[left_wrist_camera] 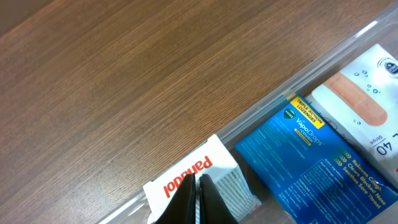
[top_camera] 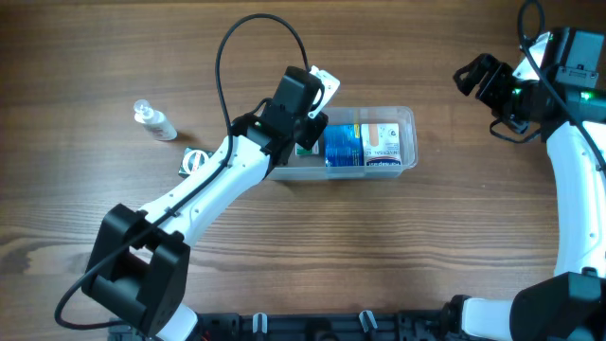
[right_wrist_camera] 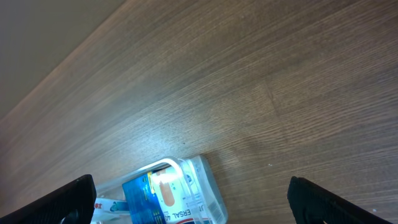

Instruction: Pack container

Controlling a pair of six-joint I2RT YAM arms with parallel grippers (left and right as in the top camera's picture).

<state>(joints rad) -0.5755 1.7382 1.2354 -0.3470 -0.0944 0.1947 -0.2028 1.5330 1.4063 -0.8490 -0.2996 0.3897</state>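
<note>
The container (top_camera: 407, 117) lies on the bench (top_camera: 426, 246), and every place here is told from it. Inside, from its left end to its right, sit a white Panadol box (left_wrist_camera: 186, 177), a blue VapoDrops box (left_wrist_camera: 311, 165) and a plasters box (left_wrist_camera: 364, 102), side by side, likely to save room. The left hand (left_wrist_camera: 199, 198) hangs over the container's left end, fingers pressed together with nothing between them, tips at the Panadol box. I judge it is placed to nudge that box down, though contact is hard to tell. The right hand (top_camera: 481, 83) waits well off the container's right end, fingers wide apart and empty, out of the way. A small clear bottle (top_camera: 154, 120) and a small item (top_camera: 194, 161) that I cannot name lie left of the container, probably the next to go in
</note>
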